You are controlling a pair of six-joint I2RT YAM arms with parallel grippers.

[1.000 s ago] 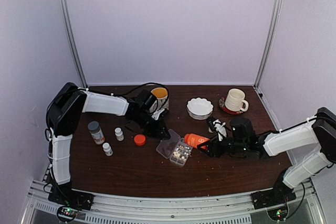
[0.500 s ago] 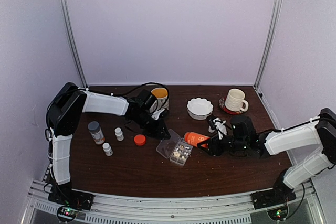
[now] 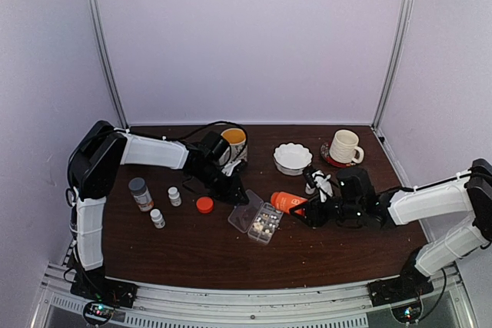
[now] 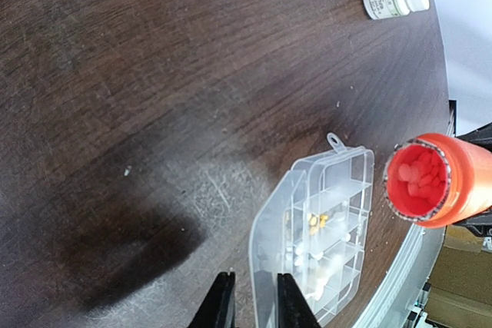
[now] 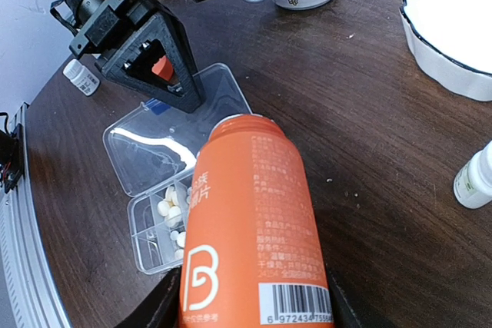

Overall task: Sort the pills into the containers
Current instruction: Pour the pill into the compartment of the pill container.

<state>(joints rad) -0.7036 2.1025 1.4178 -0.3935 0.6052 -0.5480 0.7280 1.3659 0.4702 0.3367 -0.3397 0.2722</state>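
Orange bottle (image 3: 286, 202), clamped in right gripper (image 5: 250, 306), barely shifts beside organizer box (image 4: 342, 213); left gripper (image 4: 254, 301) pinches lid (image 4: 269, 243); pour not begun.

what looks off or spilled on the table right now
No spill that I can tell. The uncapped orange bottle lies tipped in the right gripper, mouth toward the organizer box, pills near its rim, and a red cap lies loose on the table.

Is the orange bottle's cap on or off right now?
Off: the orange bottle shows an open mouth with whitish pills inside.
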